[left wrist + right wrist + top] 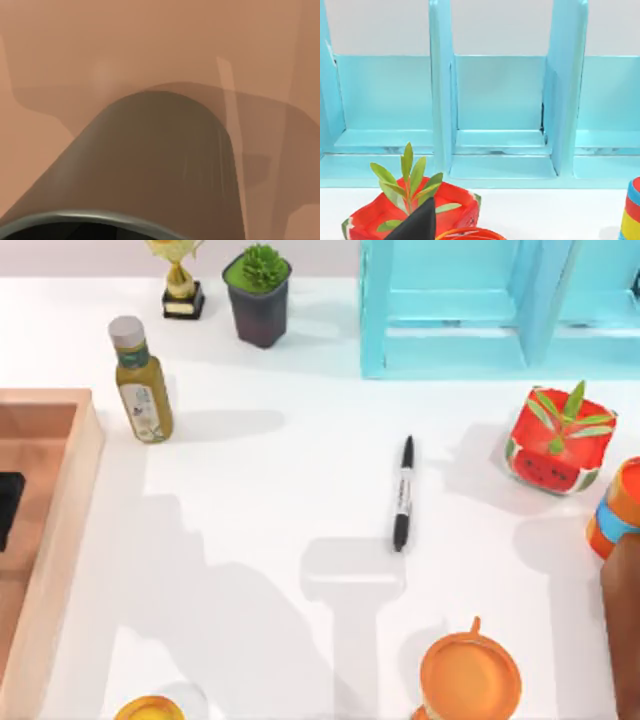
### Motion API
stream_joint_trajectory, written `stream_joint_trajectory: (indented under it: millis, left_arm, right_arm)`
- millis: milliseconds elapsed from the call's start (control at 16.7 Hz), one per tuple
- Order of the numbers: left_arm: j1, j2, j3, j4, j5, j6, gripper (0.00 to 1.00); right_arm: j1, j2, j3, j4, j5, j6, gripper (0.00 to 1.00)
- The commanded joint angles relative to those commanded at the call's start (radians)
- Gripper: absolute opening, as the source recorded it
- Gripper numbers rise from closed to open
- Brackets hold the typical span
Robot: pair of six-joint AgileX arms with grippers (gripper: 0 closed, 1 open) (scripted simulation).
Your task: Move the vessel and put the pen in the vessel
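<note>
- Inspecting the grey cup [160, 160]: it sits close under the left wrist camera, with the wooden tray [60, 530] at the desk's left behind it. Whether it rests on the tray or is lifted cannot be told.
- Left hand: spread or pinching the cup, cannot be told.
- Right hand [417, 225]: near the watermelon planter [560, 440] at the desk's right. Spread or pressed together, cannot be told.
- Handling, cup: judged light, rigid and smooth-walled, so likely to slip. A grip across the wall below the rim looks soundest.
- Handling, pen [402, 495]: it lies flat mid-desk. It is judged light, stiff and apt to roll, so take it across the white band at its middle.
- Edges: the tray's raised wall must be cleared when carrying the cup out.
- Open room: bare desk [260, 540] lies left of the pen. The bottle [140, 380], the orange cup [470, 675] and the blue rack [470, 310] stand well apart from it.
</note>
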Motion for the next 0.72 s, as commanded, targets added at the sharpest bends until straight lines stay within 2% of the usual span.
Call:
stream_joint_trajectory:
  millis: [120,720]
  left_arm:
    - [0.0,0.0,0.0,0.0,0.0,0.0,1.0]
    - [0.0,0.0,0.0,0.0,0.0,0.0,0.25]
  right_arm:
    - [0.0,0.0,0.0,0.0,0.0,0.0,1.0]
    - [0.0,0.0,0.0,0.0,0.0,0.0,1.0]
